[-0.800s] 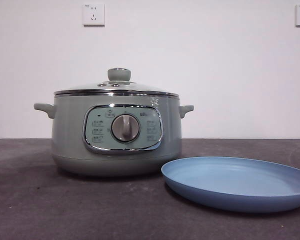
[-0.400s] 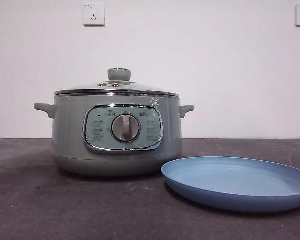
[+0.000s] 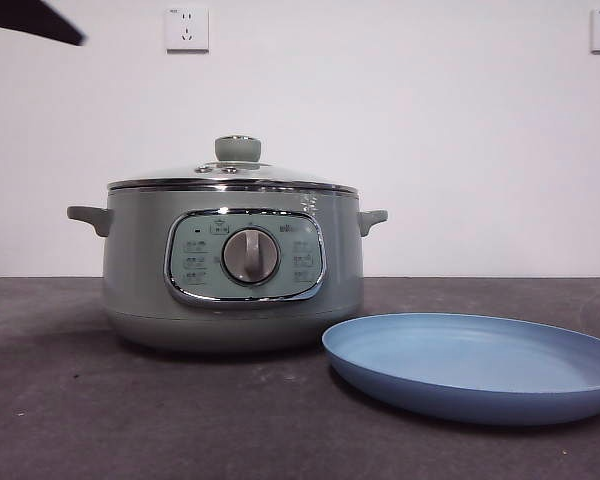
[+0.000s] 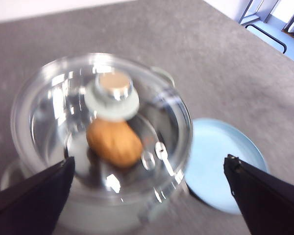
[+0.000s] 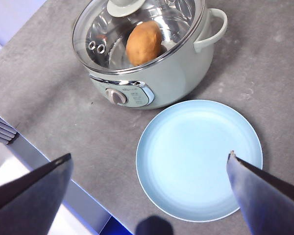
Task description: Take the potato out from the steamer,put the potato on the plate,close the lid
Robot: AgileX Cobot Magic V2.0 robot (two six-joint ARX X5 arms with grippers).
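Potato: the orange-brown potato (image 5: 143, 42) lies inside the steamer, seen through the glass, below and ahead of the left claw (image 4: 149, 193).
Lid: the glass lid (image 3: 232, 177) sits on the pot with its sage-green knob (image 4: 111, 93) upright; the left claw hangs above it, the knob ahead of the gap between the jaws, nothing touching.
Steamer: the sage-green steamer (image 3: 230, 265) stands on the grey surface (image 3: 130, 420), dial facing the front camera, closed.
Plate: the light-blue plate (image 5: 201, 159) lies bare, just beside the steamer; it is directly beneath the right claw (image 5: 149, 193), well below it.
Left claw: jaws spread wide apart, holding nothing; the wrist picture is blurred. I take the black tip (image 3: 30, 20) at the front view's top corner to be this arm, though that view alone does not settle it.
Right claw: jaws wide apart, empty, high over the plate, waiting.
Progress: nothing of the task is done. The lid is on, the potato is in the pot, the plate is bare.
Left to do: lift the lid, take the potato out, set it on the plate, put the lid back on.
Step in hand: judging by its place, the left claw is lining up on the knob for the lid lift.
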